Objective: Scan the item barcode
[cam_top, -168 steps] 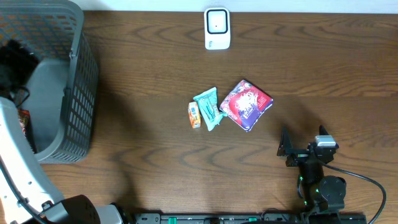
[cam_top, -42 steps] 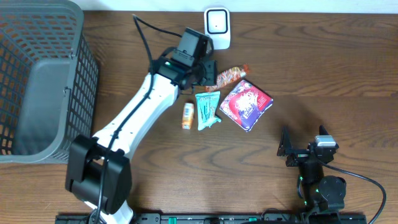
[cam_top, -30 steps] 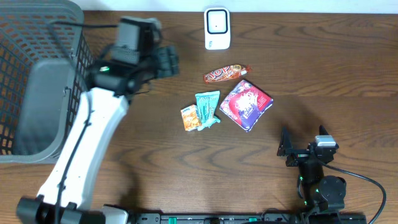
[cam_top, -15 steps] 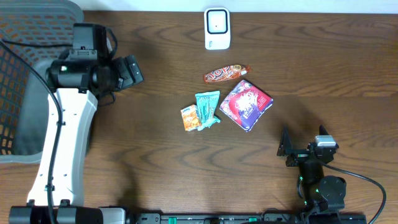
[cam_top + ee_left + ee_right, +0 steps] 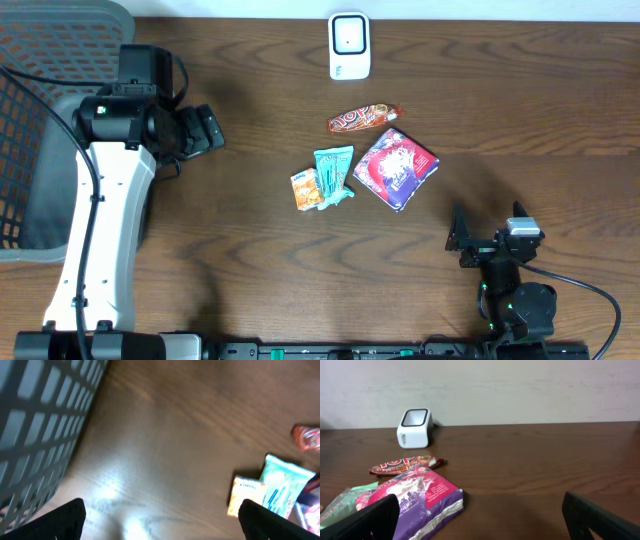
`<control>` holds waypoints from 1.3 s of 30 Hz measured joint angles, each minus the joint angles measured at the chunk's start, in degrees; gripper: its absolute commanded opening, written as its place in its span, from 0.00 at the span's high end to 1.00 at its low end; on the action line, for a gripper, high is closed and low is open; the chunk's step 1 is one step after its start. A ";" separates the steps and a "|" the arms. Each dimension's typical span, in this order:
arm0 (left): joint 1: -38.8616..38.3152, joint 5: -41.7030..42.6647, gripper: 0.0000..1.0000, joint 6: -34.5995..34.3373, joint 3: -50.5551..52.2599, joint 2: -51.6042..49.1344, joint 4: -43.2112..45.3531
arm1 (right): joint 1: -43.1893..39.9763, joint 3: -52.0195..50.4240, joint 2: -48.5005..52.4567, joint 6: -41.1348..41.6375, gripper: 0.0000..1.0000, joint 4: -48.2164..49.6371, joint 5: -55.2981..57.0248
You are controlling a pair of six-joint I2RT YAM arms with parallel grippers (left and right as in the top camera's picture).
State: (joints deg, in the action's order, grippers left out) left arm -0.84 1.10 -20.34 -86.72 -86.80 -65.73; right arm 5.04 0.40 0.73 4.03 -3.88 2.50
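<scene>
The white barcode scanner (image 5: 349, 45) (image 5: 414, 427) stands at the table's far edge. Below it lie a red-orange snack bar (image 5: 364, 118) (image 5: 406, 465), a teal packet (image 5: 334, 176) (image 5: 280, 487), a small orange packet (image 5: 306, 189) (image 5: 245, 496) and a purple-pink bag (image 5: 396, 167) (image 5: 415, 500). My left gripper (image 5: 205, 130) (image 5: 160, 520) hovers open and empty over bare wood, between the basket and the items. At the front right my right gripper (image 5: 487, 228) (image 5: 480, 515) rests open and empty, facing the bag and the scanner.
A grey mesh basket (image 5: 60, 30) (image 5: 40, 415) fills the left side of the table, partly hidden by my left arm. A wall runs behind the scanner in the right wrist view.
My left arm let go of the red-orange bar below the scanner and swung left toward the basket, jaws opening wide. The orange packet was nudged beside the teal one. The right arm stayed still.
</scene>
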 measured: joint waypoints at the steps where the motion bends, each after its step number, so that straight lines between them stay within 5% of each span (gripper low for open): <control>1: -0.02 0.00 0.02 0.00 0.00 0.00 -0.55 | 0.00 0.00 0.00 0.00 0.01 0.00 0.00; 23: -0.02 -0.02 0.02 0.00 0.00 0.00 -4.98 | 0.00 -0.02 0.00 0.24 0.01 2.91 0.11; 32: -0.02 -0.02 0.02 0.00 0.00 -0.02 -5.01 | 0.00 -0.04 0.00 24.33 0.01 12.04 -21.84; 39: -0.02 0.00 0.02 0.00 0.00 0.00 -5.01 | 0.00 0.13 0.00 38.27 0.01 16.41 -28.70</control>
State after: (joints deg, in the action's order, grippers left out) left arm -0.86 1.10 -20.34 -86.72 -86.80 -70.74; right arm 5.04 0.54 0.73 42.30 12.53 -26.20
